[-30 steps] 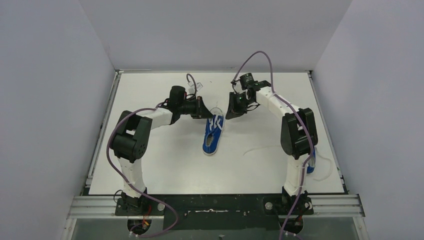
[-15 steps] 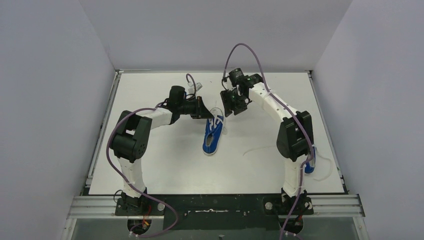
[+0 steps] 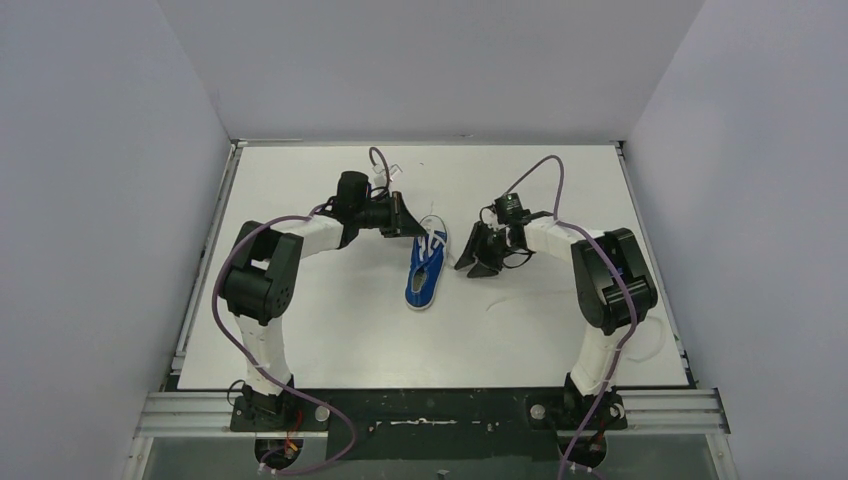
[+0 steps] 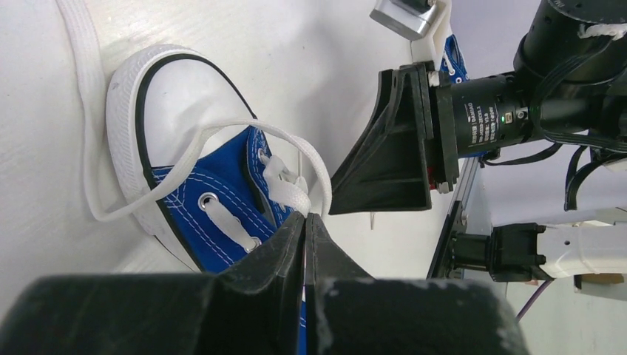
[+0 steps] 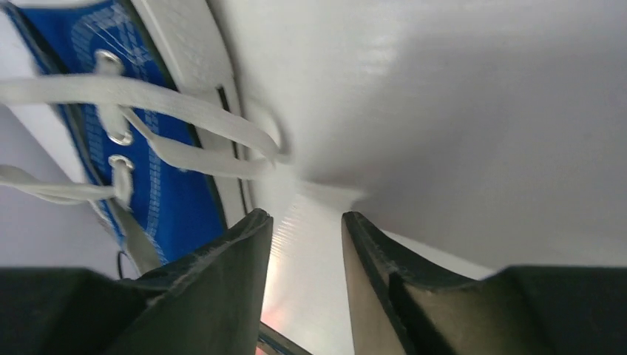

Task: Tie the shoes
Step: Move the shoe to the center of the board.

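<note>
One of the shoes, a blue sneaker [image 3: 427,268] with white laces, lies mid-table with its toe away from the arms' bases. My left gripper [image 3: 410,218] sits at its far end, by the toe. In the left wrist view this gripper [image 4: 306,216] is shut, and a white lace loop [image 4: 244,129] runs right into the tips over the blue upper [image 4: 222,185]. My right gripper [image 3: 478,255] hovers low just right of the shoe. It stands open [image 5: 304,218] with only bare table between the fingers. The shoe's side [image 5: 159,185] and its laces [image 5: 185,118] lie to their left. The other shoe is hidden behind the right arm.
A loose white lace [image 3: 520,297] trails across the table right of the shoe. Another loop of lace [image 3: 655,342] shows past the right arm's base. The white table [image 3: 320,320] is walled in on three sides. The right gripper's black finger [image 4: 384,155] looms close in the left wrist view.
My right gripper has opened and swung from the far side of the shoe down to its right side, lower and nearer. The left gripper and the shoe have stayed put.
</note>
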Available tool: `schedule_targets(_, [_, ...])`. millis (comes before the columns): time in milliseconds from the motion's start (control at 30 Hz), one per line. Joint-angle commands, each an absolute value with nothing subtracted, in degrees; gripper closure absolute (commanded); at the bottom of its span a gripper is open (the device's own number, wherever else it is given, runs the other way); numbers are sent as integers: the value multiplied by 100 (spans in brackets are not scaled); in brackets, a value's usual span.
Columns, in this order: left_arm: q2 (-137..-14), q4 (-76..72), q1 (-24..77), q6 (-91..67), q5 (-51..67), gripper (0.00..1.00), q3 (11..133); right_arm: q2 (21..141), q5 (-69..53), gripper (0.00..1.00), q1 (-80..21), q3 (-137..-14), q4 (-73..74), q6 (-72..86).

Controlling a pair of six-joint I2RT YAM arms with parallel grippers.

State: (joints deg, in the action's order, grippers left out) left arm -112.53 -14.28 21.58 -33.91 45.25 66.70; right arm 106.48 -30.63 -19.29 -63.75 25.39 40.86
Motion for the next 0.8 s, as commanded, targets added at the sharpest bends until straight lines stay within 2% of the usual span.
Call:
schedule_targets(0, [-11146, -1606, 2123, -3485, 4728, 100, 6730, 10573, -3158, 63, -1911, -6426, 918, 5166])
schedule_targets(100, [-11102, -1512, 2118, -3429, 4729, 100, 6714, 10686, -2938, 68, -1908, -6348, 798, 5310])
schedule_targets(200, [-11079, -1486, 2118, -3411, 4741, 100, 6699, 10835, -2857, 69, -1958, -6401, 824, 5329])
schedule_targets(600, [-11066, -1425, 2103, -3368, 4752, 100, 6691, 11171, -2312, 69, -2345, -6806, 1774, 4938])
schedule_targets(767, [-11089, -1440, 2074, -3402, 4767, 100, 6706, 11160, -1748, 67, -2570, -7156, 2628, 4553])
